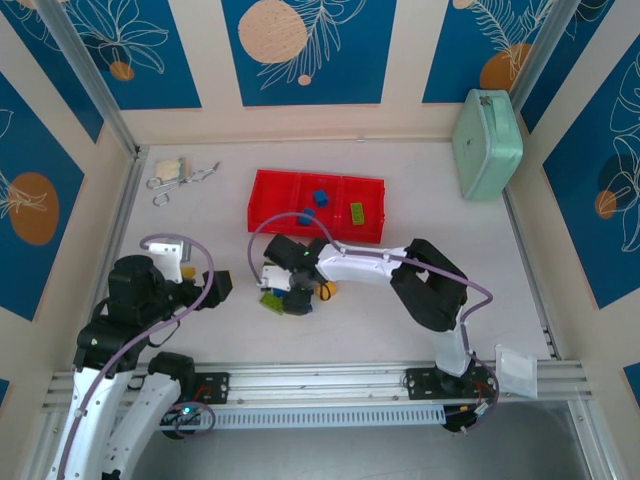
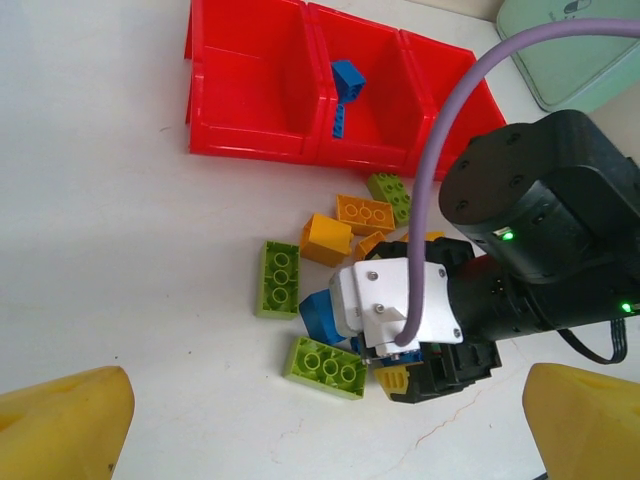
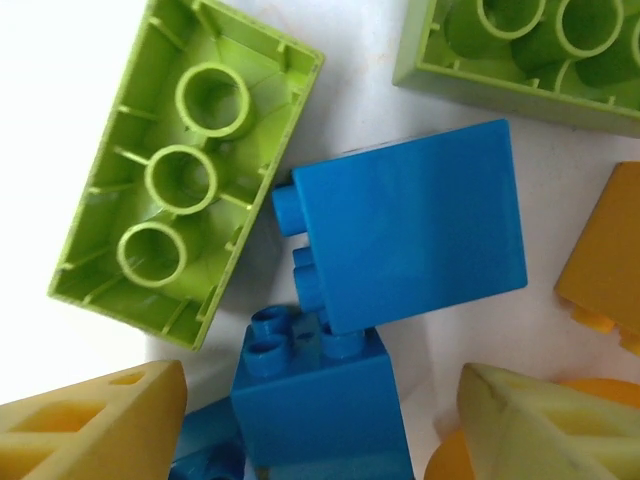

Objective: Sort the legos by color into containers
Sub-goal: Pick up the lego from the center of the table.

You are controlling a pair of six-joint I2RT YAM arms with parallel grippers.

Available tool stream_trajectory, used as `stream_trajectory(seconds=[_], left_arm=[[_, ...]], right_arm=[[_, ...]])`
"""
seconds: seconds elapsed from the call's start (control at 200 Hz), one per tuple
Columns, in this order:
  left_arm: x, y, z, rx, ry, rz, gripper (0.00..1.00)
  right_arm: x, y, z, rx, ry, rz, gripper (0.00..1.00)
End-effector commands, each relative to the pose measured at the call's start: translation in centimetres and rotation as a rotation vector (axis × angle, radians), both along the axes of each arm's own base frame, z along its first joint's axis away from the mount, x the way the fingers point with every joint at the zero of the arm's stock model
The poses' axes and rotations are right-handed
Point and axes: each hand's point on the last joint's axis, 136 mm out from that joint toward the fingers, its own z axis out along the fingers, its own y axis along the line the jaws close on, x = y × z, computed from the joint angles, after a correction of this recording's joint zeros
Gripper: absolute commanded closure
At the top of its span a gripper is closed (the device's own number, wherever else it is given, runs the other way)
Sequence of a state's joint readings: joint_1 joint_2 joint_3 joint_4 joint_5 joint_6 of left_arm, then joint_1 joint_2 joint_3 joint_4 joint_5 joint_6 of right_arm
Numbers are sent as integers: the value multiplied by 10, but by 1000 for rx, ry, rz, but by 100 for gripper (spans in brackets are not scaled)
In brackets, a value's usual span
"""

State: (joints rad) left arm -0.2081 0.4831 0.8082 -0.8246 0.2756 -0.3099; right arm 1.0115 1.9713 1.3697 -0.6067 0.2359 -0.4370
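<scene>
Orange, blue and light green legos lie in a loose pile in front of the red tray. The tray's middle compartment holds blue bricks, and its right one holds a green brick. My right gripper is open low over the pile, with its yellow fingers either side of a blue brick and a gap on each side. A second blue brick leans on the first. My left gripper is open and empty, left of the pile.
Upturned green bricks and orange bricks ring the right wrist. A mint-green case leans at the back right. Metal clips lie at the back left.
</scene>
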Motion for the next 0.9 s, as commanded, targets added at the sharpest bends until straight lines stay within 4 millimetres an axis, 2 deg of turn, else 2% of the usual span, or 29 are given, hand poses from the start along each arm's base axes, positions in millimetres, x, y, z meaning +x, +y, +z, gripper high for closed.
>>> stream_trajectory(seconds=[0.0,0.195,0.48,0.715,0.895], left_arm=[[0,0,3,-5,-30,4,1],[1,3,2,0,-27,18,1],[0,4,2,1,-30,22,1],[0,3,3,0,-34,21,1],[0,4,4,-1,-38,21,1]], right_arm=[[6,4,-7,-11,2,-13,29],[6,6,-14,-7,3,-20,36],[3,-10,-25,-80,15,-32,51],[3,-18,-16,-89,29,-81,66],[7,-21,-1,-67,26,-119,74]])
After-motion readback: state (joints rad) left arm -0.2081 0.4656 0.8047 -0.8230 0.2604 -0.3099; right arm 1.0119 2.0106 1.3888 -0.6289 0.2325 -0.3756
